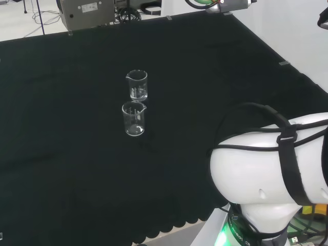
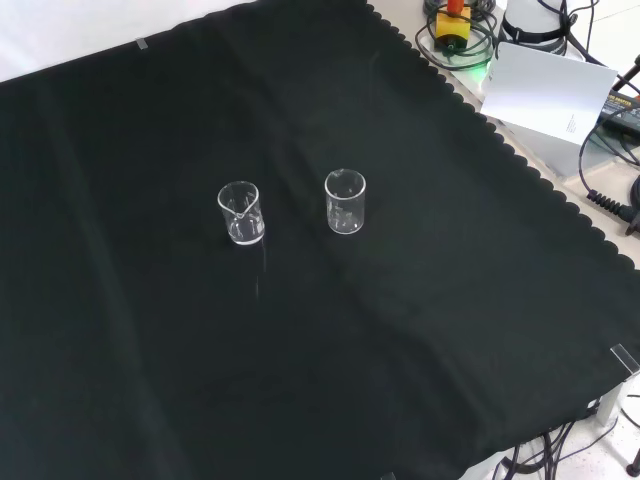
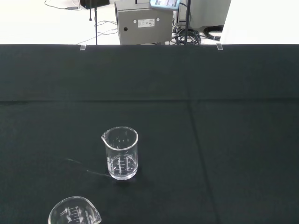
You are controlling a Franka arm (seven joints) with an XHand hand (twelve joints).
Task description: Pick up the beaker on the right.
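Two small clear glass beakers stand upright and apart on the black cloth, and both look empty. In the head view one beaker is farther off, and the other beaker stands just in front of it. The front view has them side by side: the far one is the left beaker, the near one the right beaker. From the wrist, the far beaker shows whole and the near beaker is cut by the picture's edge. Nothing touches either beaker.
The arm's white link with black cable bulks at the head view's lower right. A grey metal box stands beyond the cloth's far edge. A white card and cables lie past the scalloped cloth edge.
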